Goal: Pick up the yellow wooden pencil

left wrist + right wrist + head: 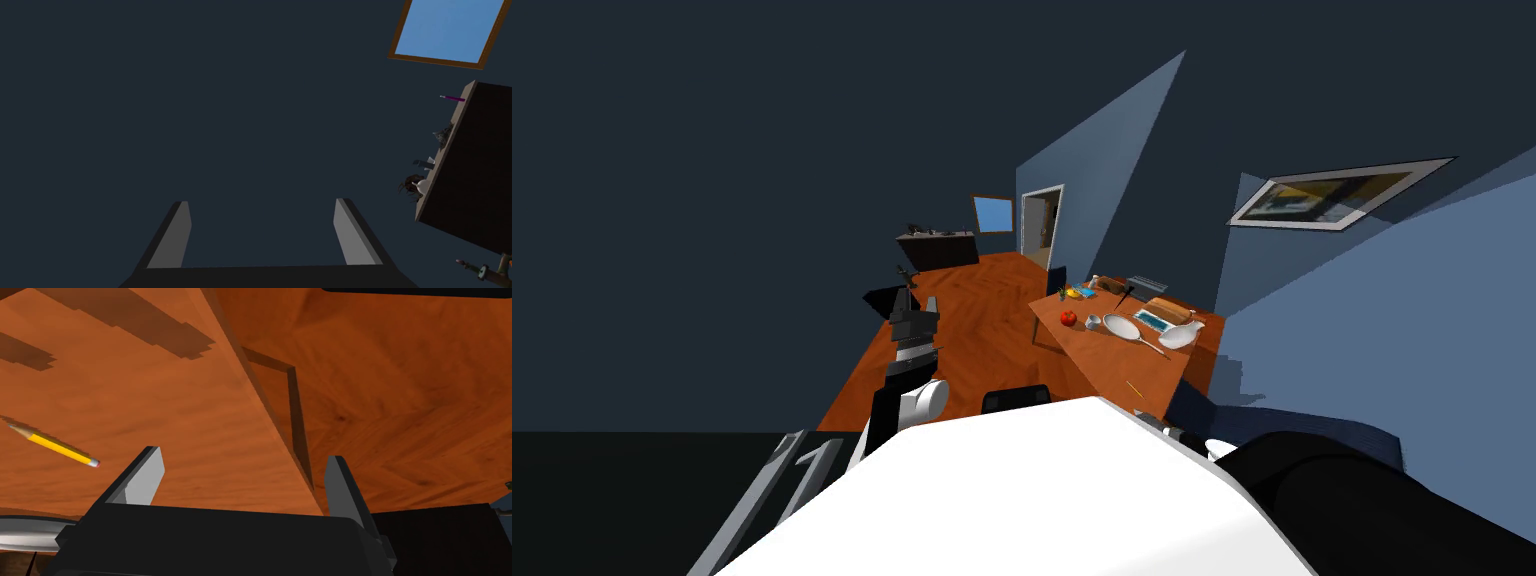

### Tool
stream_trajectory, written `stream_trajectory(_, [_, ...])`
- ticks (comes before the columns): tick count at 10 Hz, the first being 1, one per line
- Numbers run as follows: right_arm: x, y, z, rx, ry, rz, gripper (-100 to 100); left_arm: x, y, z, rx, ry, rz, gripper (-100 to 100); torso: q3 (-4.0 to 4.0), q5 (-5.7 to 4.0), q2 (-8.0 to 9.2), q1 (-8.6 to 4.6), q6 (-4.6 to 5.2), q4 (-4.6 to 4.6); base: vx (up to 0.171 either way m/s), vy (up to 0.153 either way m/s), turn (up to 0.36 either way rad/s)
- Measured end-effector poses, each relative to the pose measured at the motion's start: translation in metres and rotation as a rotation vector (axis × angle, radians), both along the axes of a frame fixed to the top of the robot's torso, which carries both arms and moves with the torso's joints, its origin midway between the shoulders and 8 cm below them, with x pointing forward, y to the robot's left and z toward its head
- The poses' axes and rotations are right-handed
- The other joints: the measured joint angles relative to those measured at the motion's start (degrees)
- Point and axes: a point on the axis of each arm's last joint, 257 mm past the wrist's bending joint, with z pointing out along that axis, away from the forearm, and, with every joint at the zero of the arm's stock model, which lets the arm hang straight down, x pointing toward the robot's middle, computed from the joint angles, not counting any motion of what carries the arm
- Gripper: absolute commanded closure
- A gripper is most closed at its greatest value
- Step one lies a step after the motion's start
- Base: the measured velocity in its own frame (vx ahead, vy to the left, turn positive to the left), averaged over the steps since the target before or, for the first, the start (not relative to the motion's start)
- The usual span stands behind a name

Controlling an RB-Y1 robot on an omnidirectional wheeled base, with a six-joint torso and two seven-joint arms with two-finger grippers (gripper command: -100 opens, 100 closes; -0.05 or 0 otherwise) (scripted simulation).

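The yellow pencil (pixel 56 446), with a pink eraser end, lies flat on the orange-brown table (pixel 190 418). In the head view the pencil (pixel 1132 388) is a thin yellow line near the table's front corner. My right gripper (pixel 245 483) hovers open over the table's edge, which runs between its fingers. The pencil lies off to the side of one finger (pixel 145 477), apart from it, and nothing is between the fingers. My left gripper (pixel 262 232) is open and empty, held up over the floor away from the table.
Farther back the table (pixel 1102 360) holds a red fruit (pixel 1068 318), a white pan (pixel 1122 326), a white pitcher (pixel 1180 335) and a book (pixel 1152 320). A dark blue seat stands by its near side. A silvery rim (pixel 25 533) shows beside my right hand.
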Motion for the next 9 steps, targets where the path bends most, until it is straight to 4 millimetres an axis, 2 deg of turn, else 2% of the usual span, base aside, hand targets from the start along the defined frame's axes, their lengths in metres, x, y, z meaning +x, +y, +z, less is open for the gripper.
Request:
stream_trajectory(3, [-0.045, -0.030, -0.011, -0.071, 0.113, 0.034, -100, 0.000, 0.000, 0.000, 0.000, 0.000, 0.000, 0, -0.05, -0.08, -0.08, -0.31, 0.01, -0.02, 0.019, -0.156, 0.335])
stream_trajectory(4, [-0.062, -0.040, -0.015, -0.089, 0.148, 0.040, -100, 0.000, 0.000, 0.000, 0.000, 0.000, 0.000, 0, -0.02, -0.07, -0.04, -0.25, 0.03, -0.01, 0.004, -0.096, 0.064])
stream_trajectory(6, [-0.076, -0.044, -0.016, -0.105, 0.185, 0.055, -100, 0.000, 0.000, 0.000, 0.000, 0.000, 0.000, 0, -0.03, 0.00, -0.05, 0.05, 0.03, -0.01, 0.002, -0.087, 0.205])
stream_trajectory(9, [-0.110, -0.053, -0.021, -0.130, 0.258, 0.068, -100, 0.000, 0.000, 0.000, 0.000, 0.000, 0.000, 0, -0.02, -0.05, -0.04, -0.17, 0.04, -0.01, -0.003, -0.130, 0.222])
